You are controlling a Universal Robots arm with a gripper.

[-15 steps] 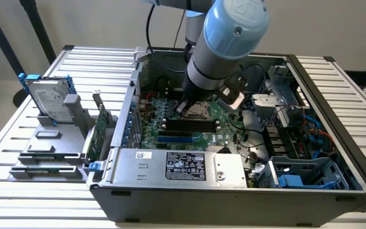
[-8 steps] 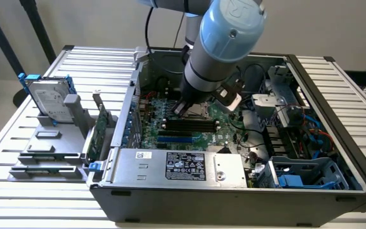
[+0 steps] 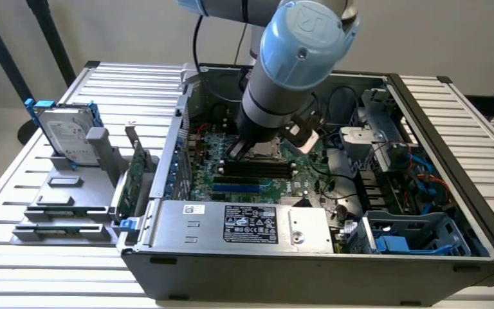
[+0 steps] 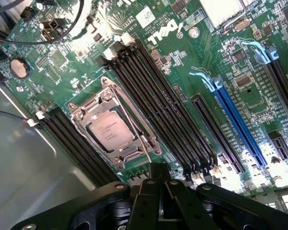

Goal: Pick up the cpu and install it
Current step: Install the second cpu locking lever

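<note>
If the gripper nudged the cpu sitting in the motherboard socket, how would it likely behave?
The cpu looks like a thin, rigid plate, so it probably wouldn't flex. Its smooth metal top could be slippery. Lying flat inside the socket frame, it likely wouldn't slide or tip.

I saw the cpu [image 4: 112, 130] lying flat in the motherboard socket [image 4: 116, 122], its metal top facing up. It was a small square chip with a dull silver-grey lid carrying faint lines of printed text I could not read. It sat square inside the socket's shiny metal frame, which bordered it on all sides. Black memory slots [image 4: 158, 103] ran just beside the socket on one side and more of them on the opposite side. In the exterior view my arm hid most of that spot, and I could not make the chip out there.
</note>
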